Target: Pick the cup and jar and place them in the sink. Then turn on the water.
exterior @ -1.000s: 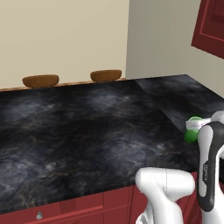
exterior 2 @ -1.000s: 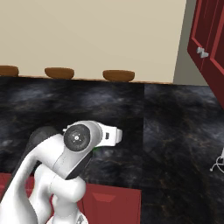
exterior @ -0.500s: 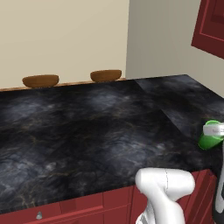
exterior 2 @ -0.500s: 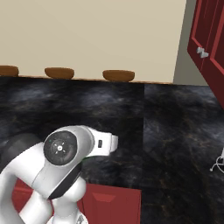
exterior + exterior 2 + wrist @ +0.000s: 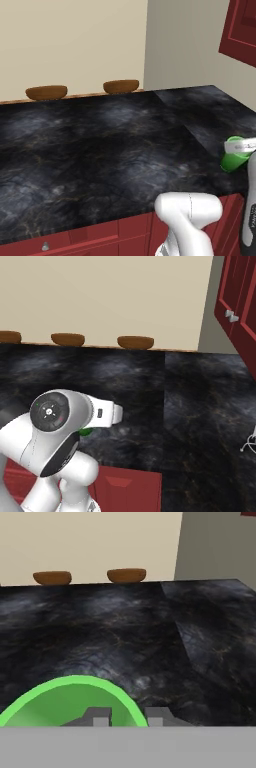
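Cup (image 5: 70,704), bright green, sits right at the gripper (image 5: 129,716): in the hand view its rim arcs across the bottom, one fingertip (image 5: 100,716) inside the rim and the other just outside it, so the claw pinches the cup wall. Jaws are narrow, close together, with the rim between them. In the left base view the cup (image 5: 235,159) is at the far right edge, above the front part of the black marbled counter (image 5: 115,145), with a white part of the hand across its top. It looks lifted clear of the surface, but I can't tell for sure from this angle. In the right base view a sliver of green (image 5: 86,431) peeks out under the arm's big white joint.

Key relation: the cup is already in the claw, mouth facing the camera, so the next move depends on where the sink lies from here. My guess is to the robot's right, since a thin grey metal piece (image 5: 249,442) pokes in at the right edge of the right base view; too cut off to name as a faucet.

Hidden: the cup's base and the fingers' lower parts, cut off by the frame. Brown wooden stool tops show behind the counter's far edge, well apart from the cup.
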